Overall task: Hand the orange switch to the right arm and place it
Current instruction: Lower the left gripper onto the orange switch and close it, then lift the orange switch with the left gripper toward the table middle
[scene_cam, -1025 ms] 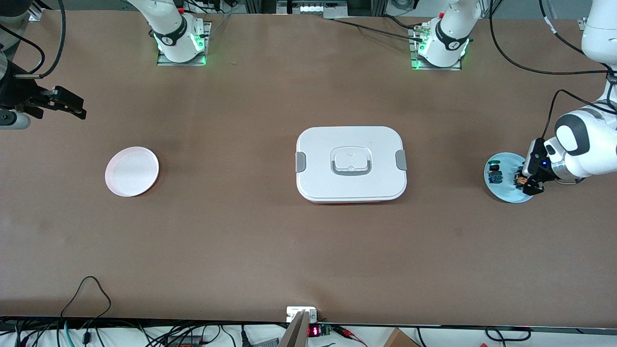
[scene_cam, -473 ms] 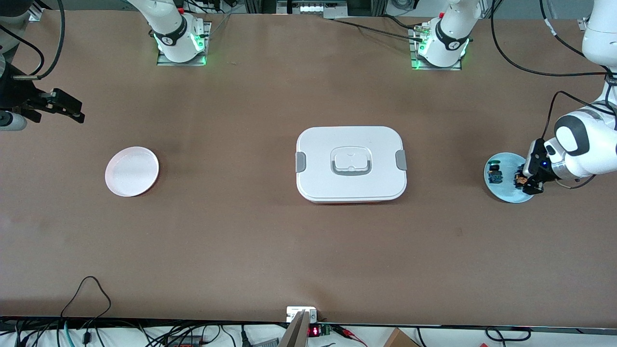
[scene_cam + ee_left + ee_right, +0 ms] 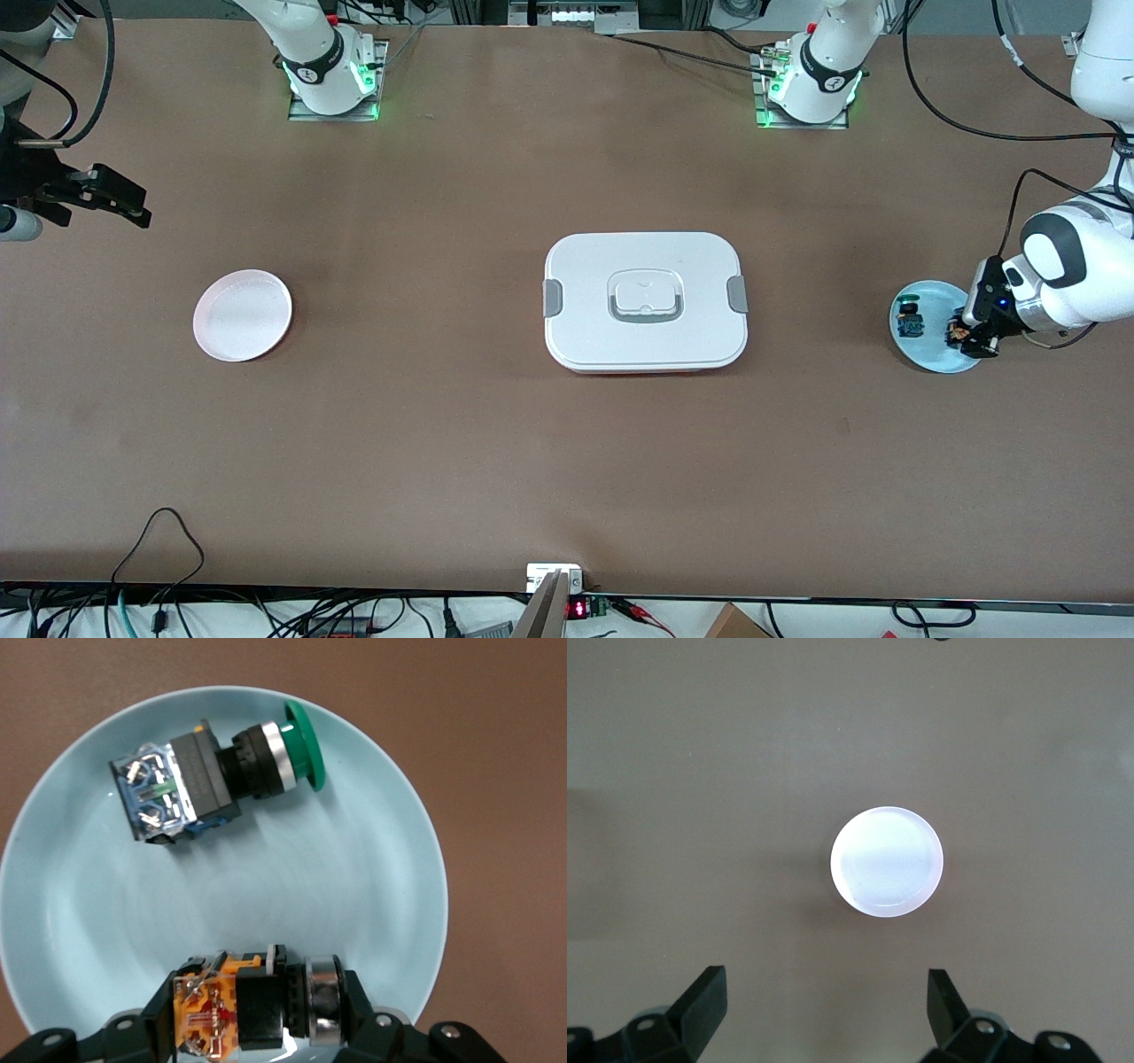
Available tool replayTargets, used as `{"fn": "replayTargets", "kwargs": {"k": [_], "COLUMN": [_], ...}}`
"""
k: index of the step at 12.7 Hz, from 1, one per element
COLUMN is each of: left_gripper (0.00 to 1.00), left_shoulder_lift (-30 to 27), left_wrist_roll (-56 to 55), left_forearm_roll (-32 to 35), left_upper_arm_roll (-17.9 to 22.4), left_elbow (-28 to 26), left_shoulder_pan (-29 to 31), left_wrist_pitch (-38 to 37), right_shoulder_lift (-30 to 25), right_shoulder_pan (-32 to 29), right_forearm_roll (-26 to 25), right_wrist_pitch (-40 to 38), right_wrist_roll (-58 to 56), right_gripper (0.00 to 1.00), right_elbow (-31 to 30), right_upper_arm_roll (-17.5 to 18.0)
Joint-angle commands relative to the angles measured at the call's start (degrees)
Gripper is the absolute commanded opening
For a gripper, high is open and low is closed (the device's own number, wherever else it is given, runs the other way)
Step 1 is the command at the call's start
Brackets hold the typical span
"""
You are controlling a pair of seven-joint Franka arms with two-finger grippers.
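The orange switch (image 3: 955,334) lies on its side on the light blue plate (image 3: 926,357) at the left arm's end of the table. My left gripper (image 3: 967,336) is down on the plate and shut on the switch, one finger at each end. The left wrist view shows the orange switch (image 3: 252,1012) between the fingers (image 3: 359,997) of the left gripper (image 3: 261,1005), resting on the blue plate (image 3: 266,895). My right gripper (image 3: 131,206) hangs open and empty over the right arm's end of the table. Its open fingers (image 3: 704,1001) frame the right gripper's gap (image 3: 827,997).
A black switch with green and blue parts (image 3: 908,321) lies on the same blue plate, also in the left wrist view (image 3: 213,780). A pale pink plate (image 3: 242,315) lies near the right arm's end, also in the right wrist view (image 3: 887,861). A white lidded box (image 3: 645,301) sits mid-table.
My right gripper has drifted a little toward the right arm's end of the table. My left gripper has stayed on the blue plate around the orange switch, shifting only slightly.
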Motion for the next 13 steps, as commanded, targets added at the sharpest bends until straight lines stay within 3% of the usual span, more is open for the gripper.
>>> {"fn": "replayTargets", "kwargs": {"k": [1,3,6,8,11,13], "left_gripper": [0.00,0.00,0.00,0.00,0.00,0.00], "left_shoulder_lift": [0.6,0.0,0.5,0.3,0.3,0.3], "left_wrist_roll": [2.3,1.9,-0.3,-3.9,-11.4,-15.8], "left_forearm_roll": [-3.0,-5.7,-9.1,-12.7,-24.0,-31.5], "left_upper_arm_roll": [-0.7,-0.7,-0.7,-0.7,-0.8,-0.8], "left_elbow": [2.4,4.8,15.8,18.3,21.6,22.6], "left_shoulder_pan": [1.3,2.1,1.6,1.7,0.5,-3.3], "left_wrist_pitch": [-3.9,-7.4,-21.0,-26.9,-43.5,-54.0], "right_shoulder_lift": [0.3,0.0,0.1,1.0,2.7,2.6], "right_shoulder_pan": [-0.2,-0.2,-0.5,-0.2,0.8,0.6], "right_forearm_roll": [0.1,0.1,0.3,0.2,-1.0,-0.5], "right_wrist_pitch": [-0.7,-1.2,-0.3,0.9,2.5,2.4], "right_wrist_roll": [-0.4,-0.5,-0.2,-0.2,-0.2,-0.3], "right_gripper": [1.00,1.00,1.00,1.00,1.00,1.00], "right_elbow": [0.9,0.9,1.0,1.1,1.2,1.3], "right_upper_arm_roll": [0.0,-0.2,-0.6,-0.4,0.1,0.0]}}
